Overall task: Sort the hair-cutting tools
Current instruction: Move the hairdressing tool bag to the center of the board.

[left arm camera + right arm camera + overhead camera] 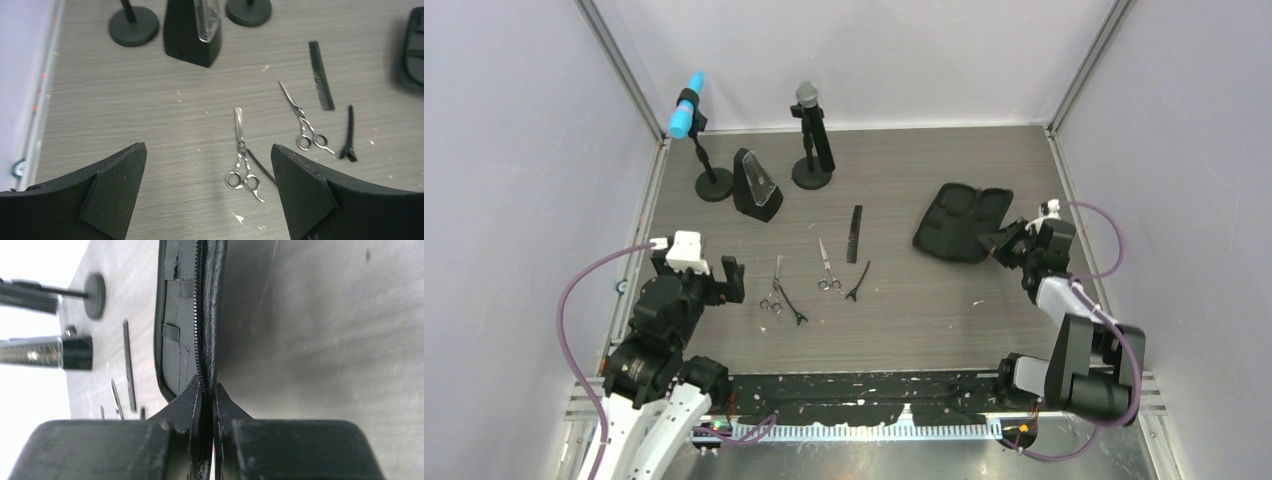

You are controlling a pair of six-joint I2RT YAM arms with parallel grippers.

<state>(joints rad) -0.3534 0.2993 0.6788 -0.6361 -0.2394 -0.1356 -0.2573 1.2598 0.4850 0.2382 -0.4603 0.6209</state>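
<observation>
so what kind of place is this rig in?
Likely a lab robot cell, not a salon: plain white walls on metal framing, a left arm and right arm bolted down, and a mic on a stand.

The left gripper (207,147) hangs at the near left, fingers wide apart. The right gripper (206,390), at the right, pinches the pouch (180,315) edge.

The right gripper (206,390) pinches the zipper rim of the black zippered fabric pouch (182,315) (open, elastic loops showing inside) above the grey wood-grain counter (325,340). Between the pouch and the counter's bright edge lie a long narrow black comb (129,365), the tip of a silver scissors (117,402) and a round black microphone base (95,288).
</observation>
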